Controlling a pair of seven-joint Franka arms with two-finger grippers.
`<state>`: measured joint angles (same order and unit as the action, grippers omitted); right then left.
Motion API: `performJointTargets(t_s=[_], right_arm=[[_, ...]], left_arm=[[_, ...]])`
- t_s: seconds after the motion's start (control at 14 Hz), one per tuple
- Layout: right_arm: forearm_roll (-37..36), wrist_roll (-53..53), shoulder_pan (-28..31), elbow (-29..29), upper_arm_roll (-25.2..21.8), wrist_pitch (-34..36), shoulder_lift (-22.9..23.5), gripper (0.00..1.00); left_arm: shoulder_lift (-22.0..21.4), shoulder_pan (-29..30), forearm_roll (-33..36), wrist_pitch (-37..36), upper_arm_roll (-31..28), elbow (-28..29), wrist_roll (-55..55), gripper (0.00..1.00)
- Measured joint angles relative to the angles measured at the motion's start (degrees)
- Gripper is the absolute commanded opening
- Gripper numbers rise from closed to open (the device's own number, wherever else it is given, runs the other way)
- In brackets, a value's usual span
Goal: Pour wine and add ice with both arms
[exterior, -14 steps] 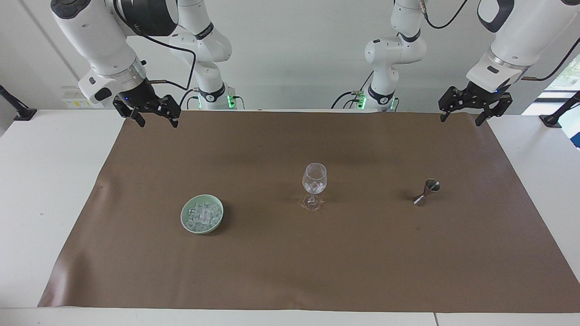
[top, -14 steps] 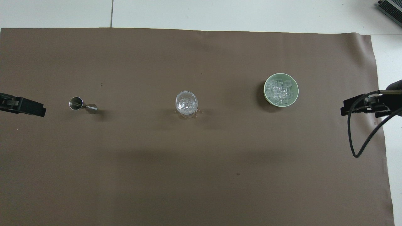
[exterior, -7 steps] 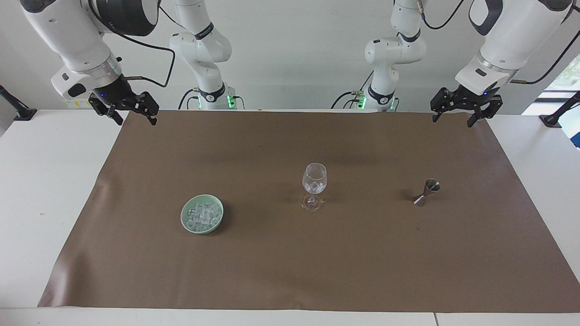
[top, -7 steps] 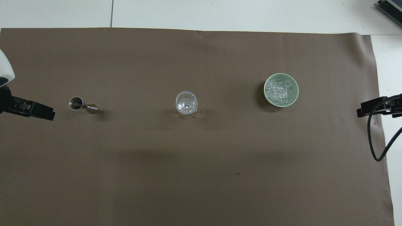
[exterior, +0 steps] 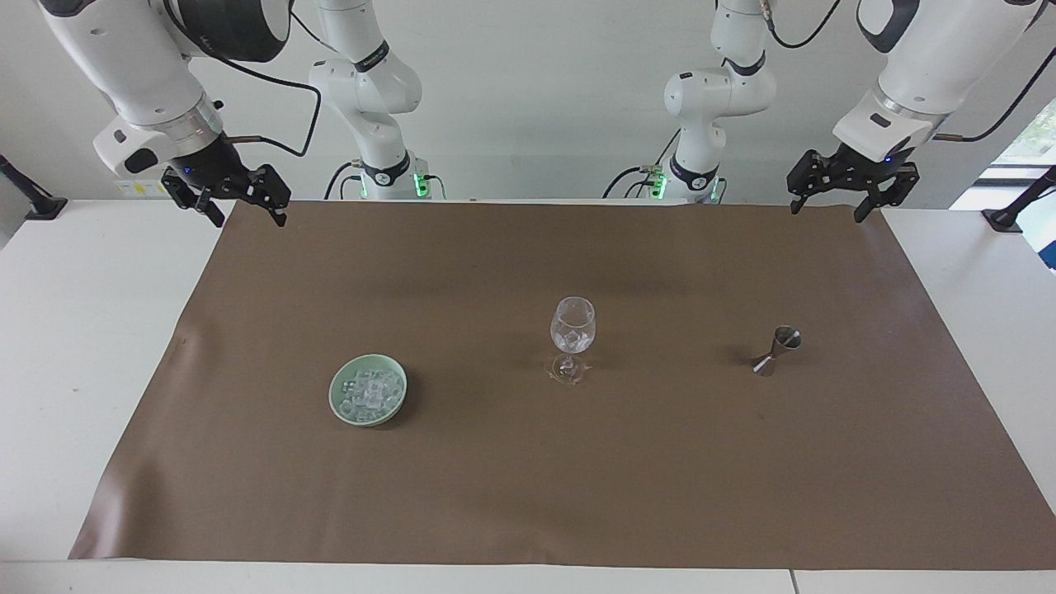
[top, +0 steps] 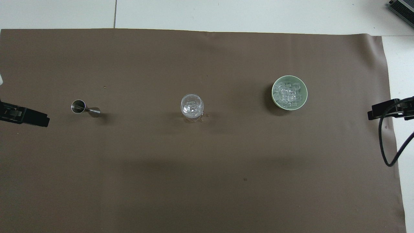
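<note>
Over the mat's side at the right arm's end, about midway along it, the right claw [exterior: 245,211] hangs wide and empty. Well apart from it, a green bowl [exterior: 337,397] holds the heaped ice [exterior: 368,393]. At the middle of the brown mat [exterior: 528,487] stands a stemmed glass [exterior: 572,328] with a few cubes in it. Toward the left arm's end stands a metal measuring cup [exterior: 776,350]. Above the mat's opposite side, about midway along it, the left claw [exterior: 827,212] hangs wide and empty.
</note>
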<state>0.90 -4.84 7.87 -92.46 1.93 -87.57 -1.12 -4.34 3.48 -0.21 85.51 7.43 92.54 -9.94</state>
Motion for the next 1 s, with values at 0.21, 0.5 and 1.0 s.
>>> performJointTargets(t_s=[0.21,0.5,1.0], right_arm=[[-0.31,0.00,0.02,0.23,-0.10,0.12,-0.01,1.00],[-0.37,0.00,0.02,0.32,-0.10,1.99,-0.33,1.00],[-0.40,0.00,0.02,1.81,-0.12,4.34,-0.76,1.00]], left_arm=[[-0.19,0.00,0.00,0.00,0.00,-0.03,0.00,1.00],[-0.41,0.01,0.00,0.00,-0.01,-0.05,0.00,1.00],[-0.57,0.04,-1.26,0.33,-0.14,-0.33,0.05,1.00]])
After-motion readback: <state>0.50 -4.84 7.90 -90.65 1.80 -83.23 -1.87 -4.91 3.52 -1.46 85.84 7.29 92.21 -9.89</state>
